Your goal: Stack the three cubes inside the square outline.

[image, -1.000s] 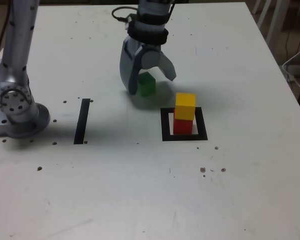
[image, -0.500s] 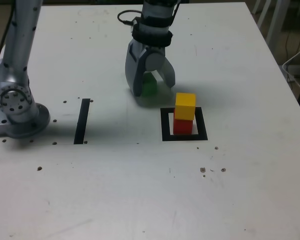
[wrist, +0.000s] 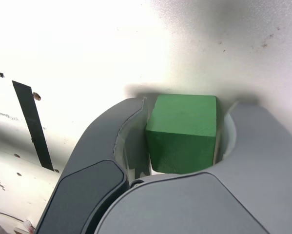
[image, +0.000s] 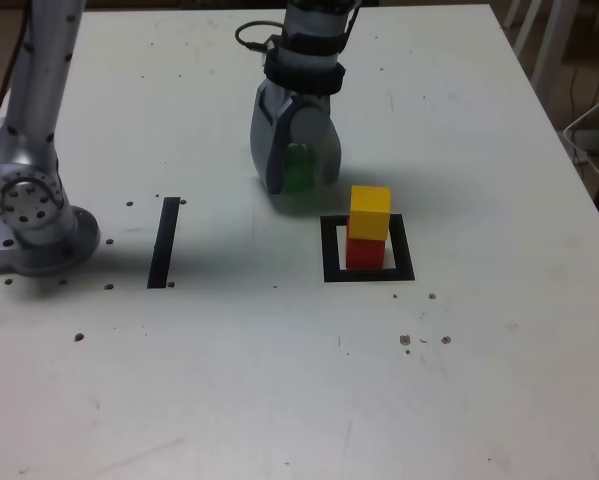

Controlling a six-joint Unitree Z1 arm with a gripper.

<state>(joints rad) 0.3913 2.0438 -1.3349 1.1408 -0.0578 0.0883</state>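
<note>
the arm comes in from the far edge of the table [image: 279,400] and points pretty much straight down, with the gripper [image: 297,180] sitting low at the table surface. its two grey jaws are closing in around the sides of the green cube [wrist: 182,131], but it's not yet pinching that block, which looks like it's resting on the table just behind the square outline [image: 369,272] and toward the exterior view's left of it.

inside the outline the red cube [image: 365,250] sits on the white centre with the yellow cube [image: 370,212] stacked on top. the gripper is near that little tower but apart from it, with a strip of bare table between them.

plenty of open room in front and toward the exterior view's right. on the exterior view's left there's the straight black strip [image: 164,241] and the arm's base [image: 34,215], well apart from the gripper.

hard to see bits: in the exterior view the jaws cover part of the green cube, though much of its front shows. the upper arm is cut off at the top of the picture. in the wrist view the jaw tips blend into shadow, so exact contact at the tips is tough to make out.
</note>
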